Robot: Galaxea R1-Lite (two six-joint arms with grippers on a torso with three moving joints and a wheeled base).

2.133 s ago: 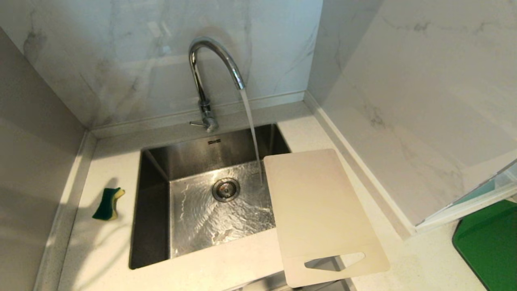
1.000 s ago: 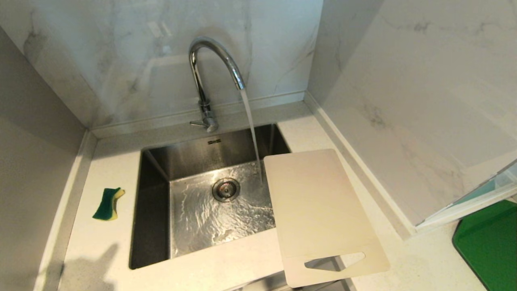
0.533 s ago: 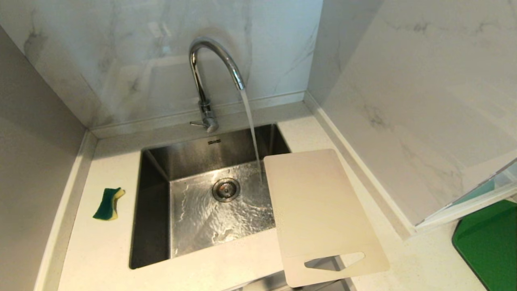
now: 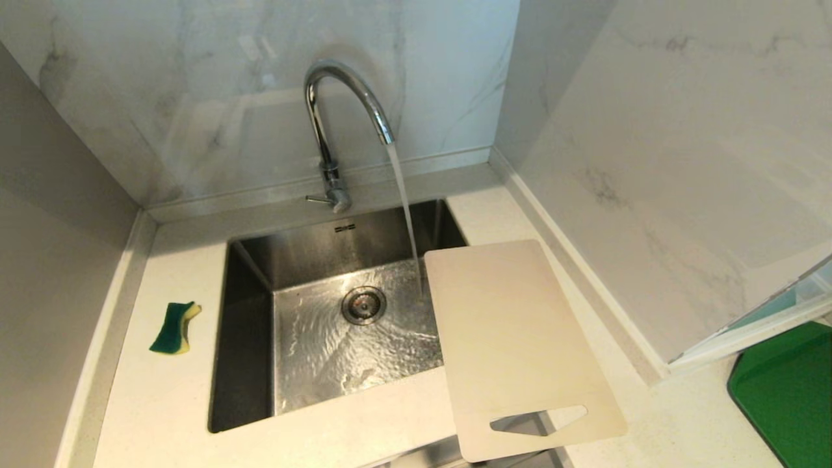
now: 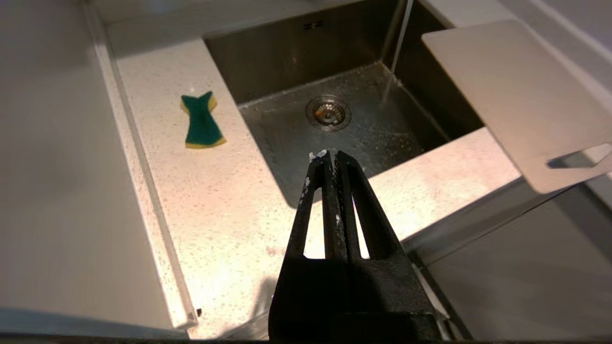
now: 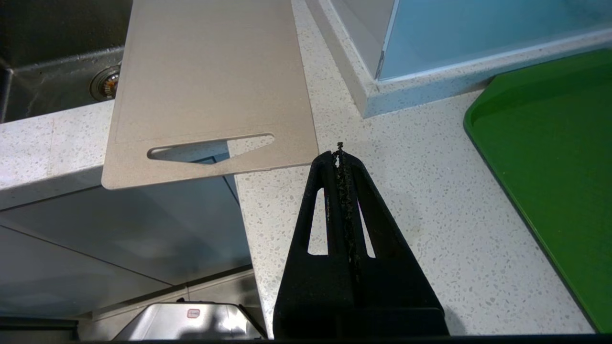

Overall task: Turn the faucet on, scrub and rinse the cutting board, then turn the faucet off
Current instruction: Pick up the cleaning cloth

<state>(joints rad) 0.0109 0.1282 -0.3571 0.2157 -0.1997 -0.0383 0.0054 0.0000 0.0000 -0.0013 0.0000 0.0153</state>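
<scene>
Right of centre in the head view, the cutting board (image 4: 520, 344) lies flat, bridging the sink (image 4: 250, 338) rim and counter, its slotted end overhanging the front edge; the faucet (image 4: 338, 123) runs just beside its far corner. It looks thin, light, stiff, and likely slick once wet.

Low centre in the left wrist view, the left gripper (image 5: 330, 160) is closed and empty above the sink's near rim.

Low centre in the right wrist view, the right gripper (image 6: 340, 155) is closed, empty, just beside the overhanging slotted end, probably the best hold.
</scene>
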